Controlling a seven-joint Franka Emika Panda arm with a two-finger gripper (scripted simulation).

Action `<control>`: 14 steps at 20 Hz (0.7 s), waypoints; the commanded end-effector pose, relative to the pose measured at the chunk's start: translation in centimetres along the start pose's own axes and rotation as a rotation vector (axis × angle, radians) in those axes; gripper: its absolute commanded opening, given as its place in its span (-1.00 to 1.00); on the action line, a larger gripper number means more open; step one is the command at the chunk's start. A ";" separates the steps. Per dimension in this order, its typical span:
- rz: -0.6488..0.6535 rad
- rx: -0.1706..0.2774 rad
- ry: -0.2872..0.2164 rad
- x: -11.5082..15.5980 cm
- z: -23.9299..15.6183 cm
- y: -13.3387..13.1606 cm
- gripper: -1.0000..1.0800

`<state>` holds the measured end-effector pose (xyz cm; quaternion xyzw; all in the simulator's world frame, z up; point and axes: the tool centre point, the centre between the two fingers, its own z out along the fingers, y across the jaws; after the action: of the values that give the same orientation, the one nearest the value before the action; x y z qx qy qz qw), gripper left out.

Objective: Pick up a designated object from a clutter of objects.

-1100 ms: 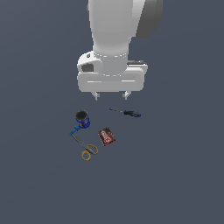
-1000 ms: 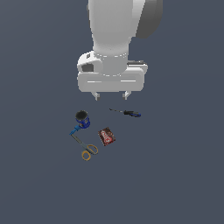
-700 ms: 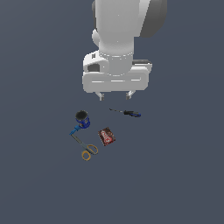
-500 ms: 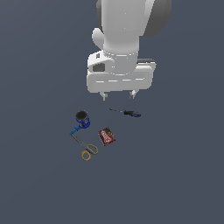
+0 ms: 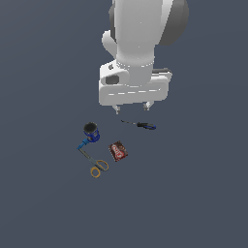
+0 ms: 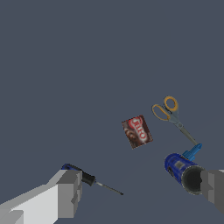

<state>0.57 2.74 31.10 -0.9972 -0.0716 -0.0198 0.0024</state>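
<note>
Drifting toward the exterior view's right over the last second, the gripper [image 5: 131,108] now hangs nearer the screwdriver [image 5: 141,125], while the clutter has not shifted. Its fingers [image 6: 68,194] are spread wide and empty. This looks like the approach step — next it likely needs to centre over the handle and descend. The screwdriver lies flat on the floor, apart from the others: at about 2 o'clock from the red-brown box [image 5: 118,151], 3 o'clock from the blue cup [image 5: 91,131]. In the exterior view its long axis runs 10-to-4 — shaft tip toward 10, blue-and-black handle toward 4. The yellow-handled scissors [image 5: 93,162] lie below the cup.
</note>
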 end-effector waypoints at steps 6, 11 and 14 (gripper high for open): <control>-0.125 -0.006 -0.006 -1.0 3.6 -0.9 0.92; -0.260 -0.011 -0.013 -2.4 7.3 -2.0 0.92; -0.357 -0.013 -0.018 -3.6 9.8 -2.7 0.92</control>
<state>-2.33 4.69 22.43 -0.9746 -0.2236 -0.0127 -0.0071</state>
